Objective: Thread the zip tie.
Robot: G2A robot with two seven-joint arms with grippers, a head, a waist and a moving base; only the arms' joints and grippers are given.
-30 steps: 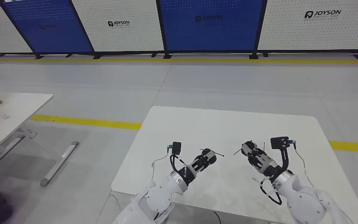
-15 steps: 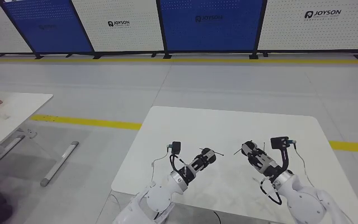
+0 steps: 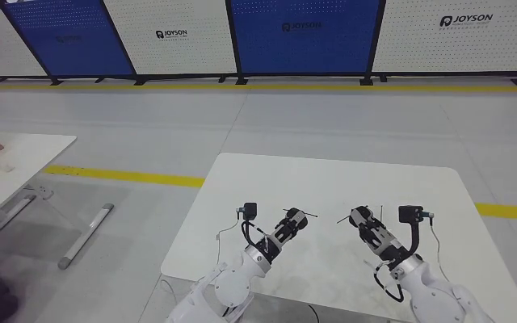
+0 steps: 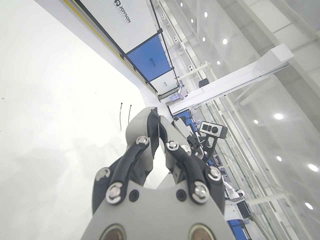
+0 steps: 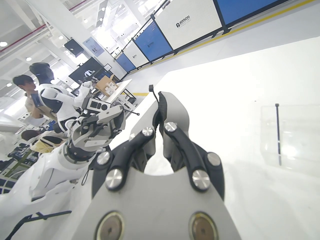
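Since both grippers are clamped shut with the two ends near each other but not touching, not much slack is left for a bad line-up. The right gripper [image 5: 160, 99] is closed on the tie [image 5: 151, 87] just below its head, which pokes out past the fingertips. The left gripper [image 3: 296, 220] is pinched narrow on a thin black tie whose head end is pointed toward the right gripper. The two ends belong to separate ties, since each has a head. Everything is held above the near half of the table [image 3: 339, 174].

What could go wrong: a head end is sticking out of each gripper, so one head could be pushed against the other instead of a tail into the slot. If the head is twisted in the grip, the slot would be faced the wrong way, and the tail could get buckled or shoved back through the pads.

A spare tie [image 5: 277, 131] is lying in a clear box [image 5: 300, 116] off to the side.
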